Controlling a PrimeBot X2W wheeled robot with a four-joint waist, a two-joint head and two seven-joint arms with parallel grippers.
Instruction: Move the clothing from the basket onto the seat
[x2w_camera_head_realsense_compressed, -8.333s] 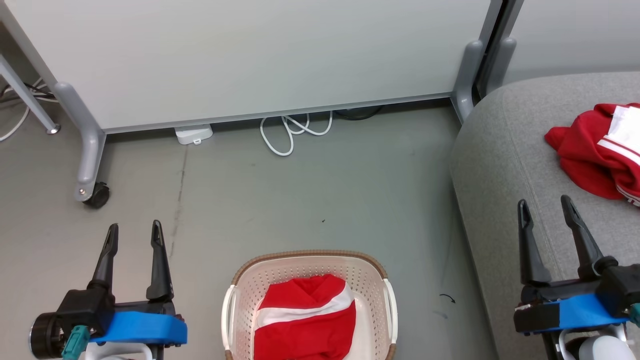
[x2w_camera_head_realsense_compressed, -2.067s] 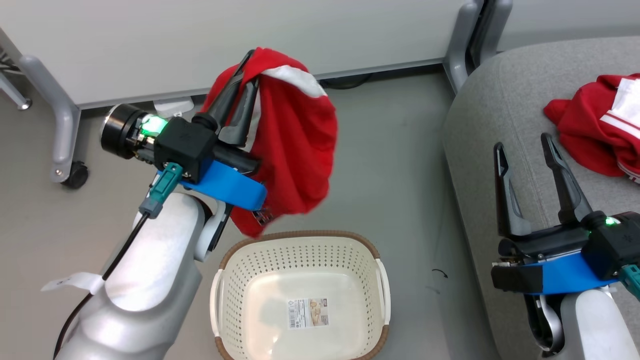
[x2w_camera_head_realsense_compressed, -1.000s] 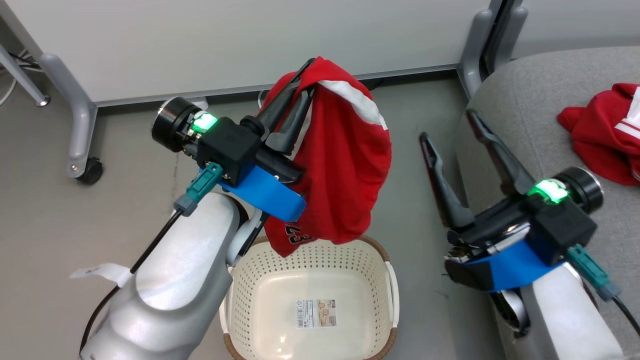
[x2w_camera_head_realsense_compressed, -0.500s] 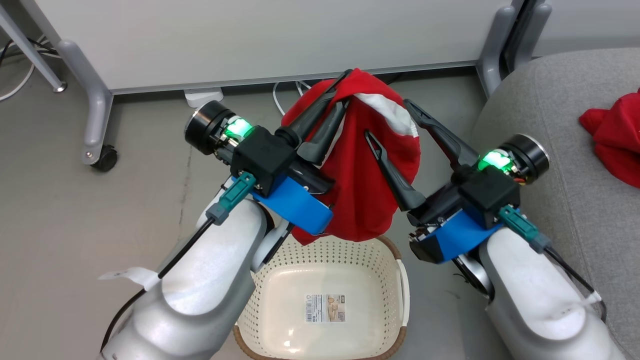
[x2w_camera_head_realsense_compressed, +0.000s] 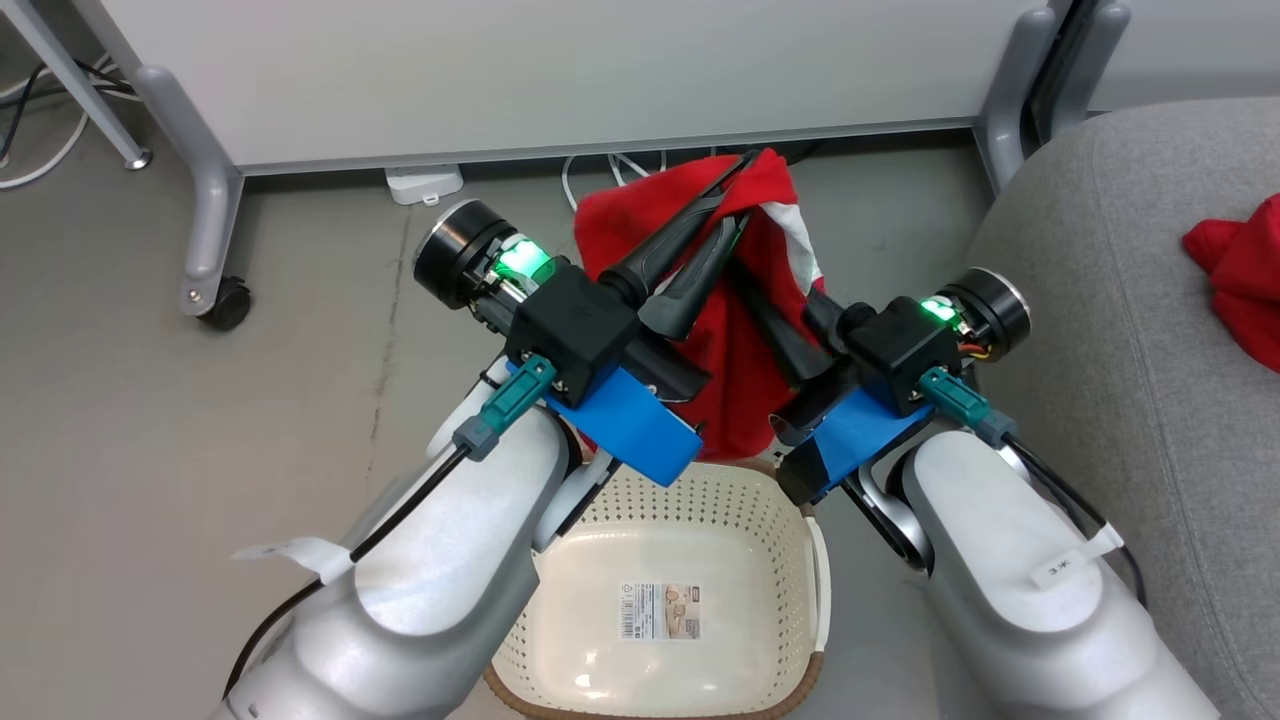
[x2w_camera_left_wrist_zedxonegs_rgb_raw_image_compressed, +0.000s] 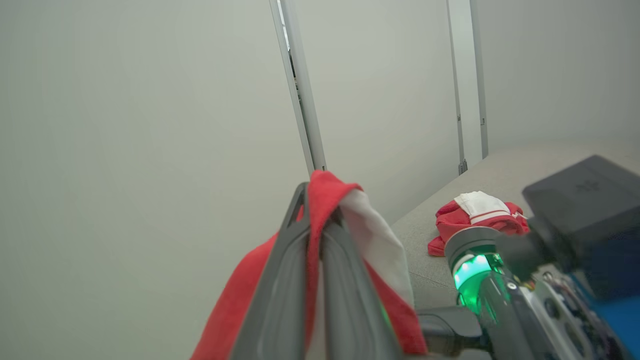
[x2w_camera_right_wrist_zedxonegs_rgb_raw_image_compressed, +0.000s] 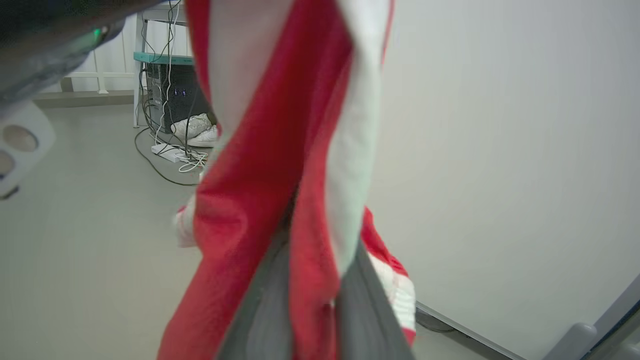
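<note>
While a second red garment (x2w_camera_head_realsense_compressed: 1240, 270) lies on the seat (x2w_camera_head_realsense_compressed: 1100, 330), the red-and-white garment (x2w_camera_head_realsense_compressed: 735, 400) is held aloft over the far rim of the basket (x2w_camera_head_realsense_compressed: 745, 500), clamped by the closed left gripper (x2w_camera_head_realsense_compressed: 746, 190) and likewise pinched by the right gripper (x2w_camera_head_realsense_compressed: 762, 300).

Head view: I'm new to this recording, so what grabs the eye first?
A soft red sports garment with white trim hangs mid-air near the cream perforated plastic basket, pinched between the fingers of both the left gripper and right gripper. A second red garment lies on the grey fabric seat at right.
</note>
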